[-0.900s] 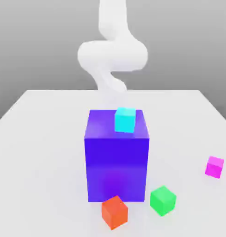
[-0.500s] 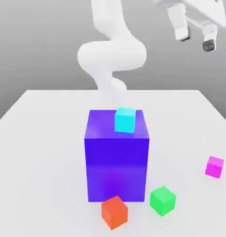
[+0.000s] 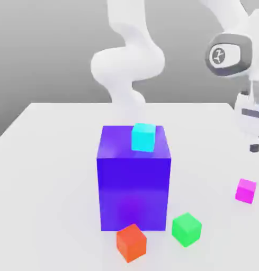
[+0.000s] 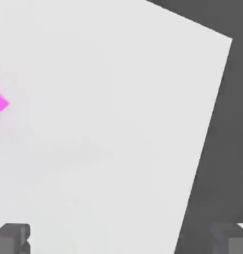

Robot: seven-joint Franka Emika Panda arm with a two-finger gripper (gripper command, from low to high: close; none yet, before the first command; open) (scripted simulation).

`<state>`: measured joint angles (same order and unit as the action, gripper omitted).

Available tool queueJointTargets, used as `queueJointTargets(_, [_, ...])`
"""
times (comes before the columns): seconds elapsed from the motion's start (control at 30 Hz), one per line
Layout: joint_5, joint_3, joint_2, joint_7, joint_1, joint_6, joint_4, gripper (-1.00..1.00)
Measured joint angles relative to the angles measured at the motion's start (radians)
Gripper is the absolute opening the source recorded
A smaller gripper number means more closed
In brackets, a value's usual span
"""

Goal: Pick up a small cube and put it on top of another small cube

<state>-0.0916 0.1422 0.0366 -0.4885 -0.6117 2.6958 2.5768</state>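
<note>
The gripper, lowered toward the magenta cube, holds its fingers wide and should centre squarely above it before descending.

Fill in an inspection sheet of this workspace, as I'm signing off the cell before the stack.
Surface: pale tabletop, no marks seen
Job's things: magenta cube on the tabletop, not stacked
Clutter: cyan cube on top of big blue block; red-orange cube and green cube near its base
Gripper: pincer open, nothing held
Cables: nothing seen
Surroundings: plain grey backdrop
</note>
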Motion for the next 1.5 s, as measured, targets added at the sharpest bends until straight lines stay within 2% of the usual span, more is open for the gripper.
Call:
queueJointTargets(0.23, [-0.017,0.077,-0.182,-0.295,-0.077,0.098,0.061,0.00])
queueJointTargets(0.4, [-0.112,0.004,-0.356,-0.255,-0.145,0.229,0.034,0.00])
queueJointTargets(0.43, [-0.127,-0.019,-0.389,-0.245,-0.164,0.255,0.028,-1.00])
queueJointTargets(0.67, [-0.131,-0.023,-0.396,-0.242,-0.168,0.258,0.026,-1.00])
queueJointTargets(0.87, [-0.014,0.055,-0.208,-0.321,-0.109,0.112,0.066,-1.00])
queueJointTargets(1.27, [0.039,-0.152,-0.088,0.181,0.060,0.006,0.078,-1.00])
queueJointTargets(1.5, [0.087,-0.208,-0.040,0.463,0.221,-0.034,0.083,-1.00])
